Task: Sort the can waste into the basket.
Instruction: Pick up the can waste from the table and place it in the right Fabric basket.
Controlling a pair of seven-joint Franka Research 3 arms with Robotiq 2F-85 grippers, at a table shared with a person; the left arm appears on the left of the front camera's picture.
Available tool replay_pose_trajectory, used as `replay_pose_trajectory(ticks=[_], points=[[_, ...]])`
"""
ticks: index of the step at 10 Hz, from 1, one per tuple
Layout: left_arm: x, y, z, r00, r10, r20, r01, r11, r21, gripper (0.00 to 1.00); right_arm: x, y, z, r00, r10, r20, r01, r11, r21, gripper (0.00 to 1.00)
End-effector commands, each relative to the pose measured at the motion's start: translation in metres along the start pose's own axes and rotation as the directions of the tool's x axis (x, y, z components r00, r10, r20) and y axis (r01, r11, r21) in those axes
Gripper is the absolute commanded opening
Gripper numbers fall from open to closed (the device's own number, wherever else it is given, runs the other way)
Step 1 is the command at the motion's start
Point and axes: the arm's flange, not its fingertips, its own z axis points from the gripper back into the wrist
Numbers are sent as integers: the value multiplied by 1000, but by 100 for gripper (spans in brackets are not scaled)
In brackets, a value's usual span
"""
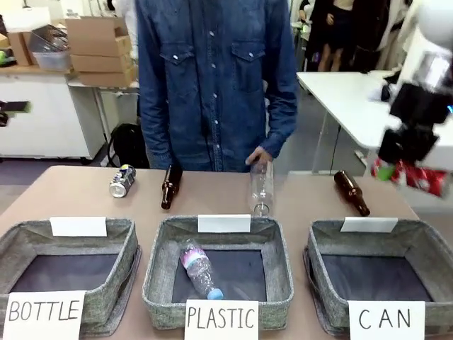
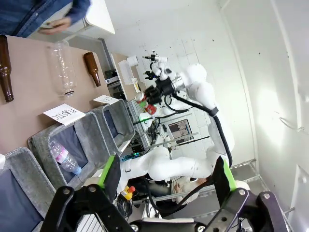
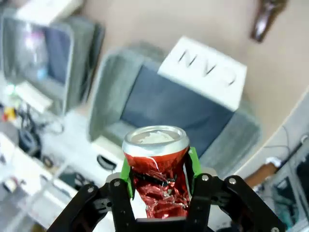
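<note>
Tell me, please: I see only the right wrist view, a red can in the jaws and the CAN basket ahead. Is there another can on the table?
Observer: Yes. A blue and silver can lies on the table, far left, beside a brown bottle.
Operator: How high is the red can?
Observer: The front view shows the red can well above the CAN basket's rim.
Operator: And the left arm?
Observer: The left gripper's jaws stand open, nothing between them.

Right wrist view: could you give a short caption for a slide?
Right gripper grips a crushed red can, pointed toward the basket lettered CAN.
</note>
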Motion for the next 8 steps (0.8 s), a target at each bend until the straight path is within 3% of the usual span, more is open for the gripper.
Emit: replay_pose_trajectory(ticks=[1,3,4,5,8], points=[[2,-2,-1,1000,-17,7,17,1000,-24,100,-40,5,-23,925,367,-97,-353,926,136,0],[2,-2,-1,1000,-17,7,17,1000,-24,100,-64,12,-37,743,656,-132,-637,754,159,0],[2,-2,-1,1000,-17,7,17,1000,-24,100,-66,12,-38,688,717,-111,-707,697,119,0],[2,-2,-1,1000,-17,7,17,1000,-24,100,-67,13,-37,656,748,-105,-740,664,105,0],[2,-2,-1,1000,-17,7,17,1000,-24,100,-64,12,-37,648,755,-99,-748,655,106,0]])
